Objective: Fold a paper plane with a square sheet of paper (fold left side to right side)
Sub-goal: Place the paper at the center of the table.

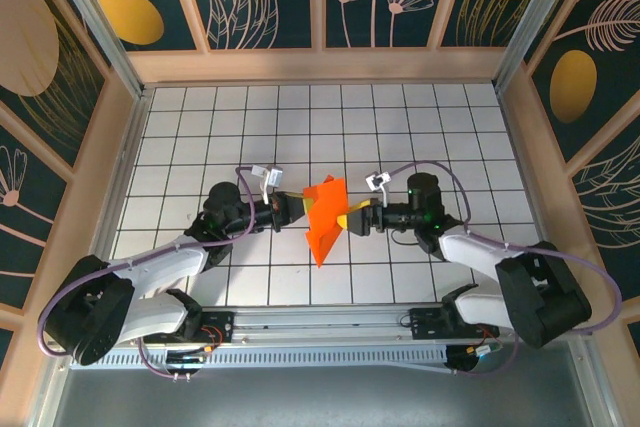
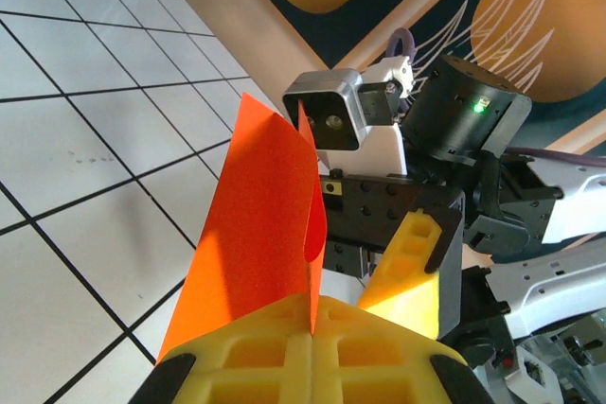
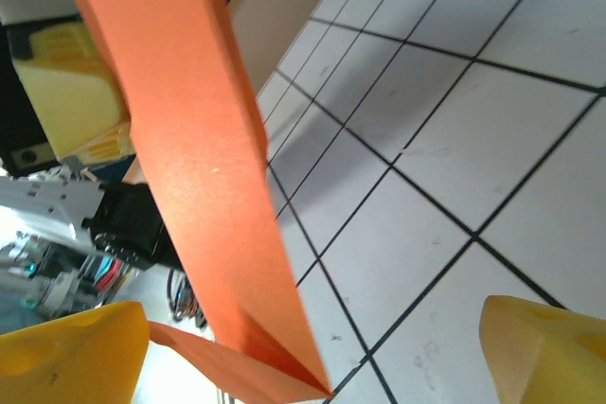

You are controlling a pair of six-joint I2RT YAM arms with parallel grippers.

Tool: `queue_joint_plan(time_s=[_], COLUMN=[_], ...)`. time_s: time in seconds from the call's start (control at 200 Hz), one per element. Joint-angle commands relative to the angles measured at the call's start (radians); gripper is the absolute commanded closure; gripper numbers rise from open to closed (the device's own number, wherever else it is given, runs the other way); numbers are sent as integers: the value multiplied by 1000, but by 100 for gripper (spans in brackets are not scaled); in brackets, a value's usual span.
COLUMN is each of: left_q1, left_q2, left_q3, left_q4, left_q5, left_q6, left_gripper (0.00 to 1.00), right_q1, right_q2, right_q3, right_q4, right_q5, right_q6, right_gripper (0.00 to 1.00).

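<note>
Orange paper (image 1: 325, 222), clamped by the left gripper (image 1: 298, 210) with the right gripper (image 1: 352, 217) spread wide, should be edge-aligned before any crease is pressed.

Two white-shelled arms with black joint housings, the left arm (image 1: 150, 272) at lower left and the right arm (image 1: 475, 247) at lower right of the overhead frame, trail purple cables (image 2: 405, 43). Both end in yellow ribbed fingers (image 2: 284, 357); a silver-cased wrist camera (image 2: 327, 120) sits beside a green indicator light (image 2: 473, 106).
</note>
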Motion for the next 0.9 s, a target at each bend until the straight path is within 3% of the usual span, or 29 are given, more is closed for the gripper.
queue_joint_plan(time_s=[0.0, 0.405, 0.721, 0.896], left_q1=[6, 8, 8, 9], left_q2=[3, 53, 114, 136], left_q3=[-12, -4, -1, -3], left_q4=[38, -54, -26, -27], left_q5=[23, -88, -44, -52], left_q6=[26, 35, 31, 31], left_gripper=[100, 100, 100, 100], right_q1=[31, 25, 7, 0], right_q2=[27, -23, 32, 75], right_q3=[23, 112, 188, 203], right_q4=[104, -131, -199, -199], right_q5=[-67, -28, 0, 31], right_q6=[20, -91, -122, -117], right_gripper=[15, 43, 54, 66])
